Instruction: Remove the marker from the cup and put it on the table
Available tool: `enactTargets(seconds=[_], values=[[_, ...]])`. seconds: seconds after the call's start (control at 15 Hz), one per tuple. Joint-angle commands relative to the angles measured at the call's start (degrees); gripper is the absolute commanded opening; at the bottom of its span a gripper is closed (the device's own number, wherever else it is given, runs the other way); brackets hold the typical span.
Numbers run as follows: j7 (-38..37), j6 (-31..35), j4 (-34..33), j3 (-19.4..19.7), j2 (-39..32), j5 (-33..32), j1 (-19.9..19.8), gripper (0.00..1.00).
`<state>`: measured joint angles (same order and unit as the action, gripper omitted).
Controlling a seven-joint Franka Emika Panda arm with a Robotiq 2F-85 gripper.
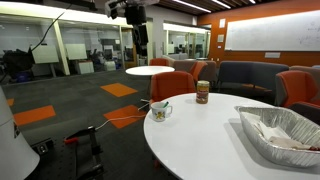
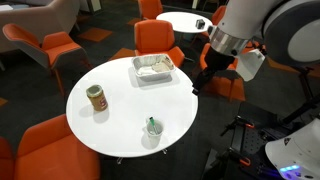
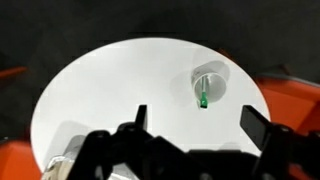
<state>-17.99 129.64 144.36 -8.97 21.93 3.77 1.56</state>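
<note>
1 aim: centre spread gripper (image 3: 197, 121), now well above table (image 3: 100, 90), over marker (image 3: 203, 100) in cup (image 3: 213, 78); descend straight, pinch green tip, keep clear of rim.

Marker (image 2: 152, 123) in cup (image 2: 152, 130); cup on table (image 2: 120, 122), near 5 o'clock edge. Jar (image 2: 96, 98) at 9 o'clock, tray (image 2: 136, 68) at 1 o'clock.

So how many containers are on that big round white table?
3: a white mug near one edge with a green marker in it, a brown jar standing apart from it, and a foil tray at the opposite edge. None appears hidden.
</note>
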Motion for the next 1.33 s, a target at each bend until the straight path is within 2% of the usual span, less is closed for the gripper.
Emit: enactTargets(seconds=[0.0, 0.2, 0.4, 0.47, 0.73, 0.87, 1.07, 1.27], values=[[-1.92, 7.5, 0.66, -0.74, -4.09, -1.07, 0.27, 1.0], [-2.18, 11.25, 0.9, -1.08, -7.83, -1.33, 0.86, 1.0], [-5.69, 13.53, 1.02, -1.73, -10.75, -1.31, 1.11, 1.0], [-8.29, 15.73, 1.38, -2.26, -11.87, -2.86, 0.74, 1.0], [-9.88, 25.28, 0.55, -1.86, -19.52, -8.63, 0.68, 1.0], [-11.25, 28.51, -1.44, -0.87, -24.93, -13.28, 1.06, 1.0], [-10.26, 30.57, -5.63, 1.9, -32.42, -15.53, 3.55, 1.0], [-9.43, 29.61, -11.46, 4.88, -39.16, -16.16, 7.41, 1.0]])
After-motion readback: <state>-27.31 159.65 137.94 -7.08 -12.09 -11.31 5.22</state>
